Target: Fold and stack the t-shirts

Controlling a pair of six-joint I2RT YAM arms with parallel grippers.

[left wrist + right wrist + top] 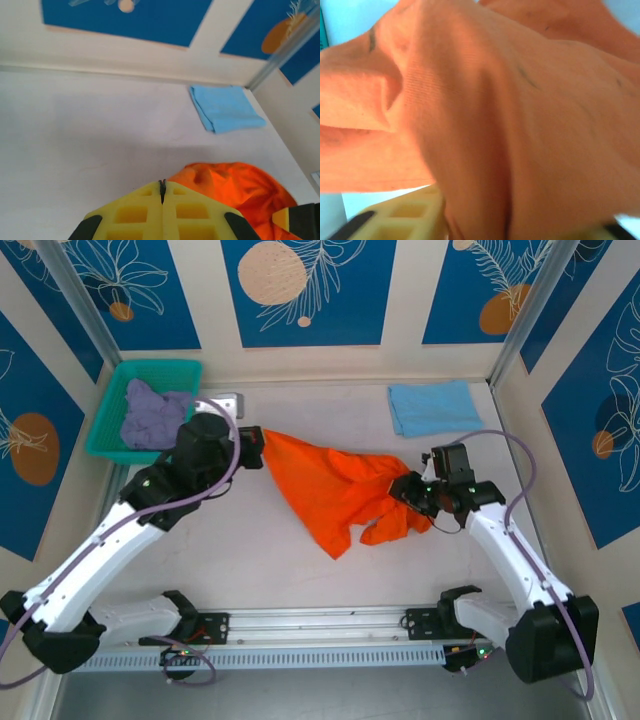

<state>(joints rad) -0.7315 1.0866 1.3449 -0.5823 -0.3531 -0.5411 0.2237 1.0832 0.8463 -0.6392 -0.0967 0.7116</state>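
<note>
Pale matte table (300, 570), smooth. Soft, crumpled orange t-shirt (330, 485) strung across the middle, long axis left to right, sagging to a point toward the near edge. Left fingers (135, 212) pressed together on its left corner. Right fingers (400, 220) buried in bunched cloth, partly spread.
</note>
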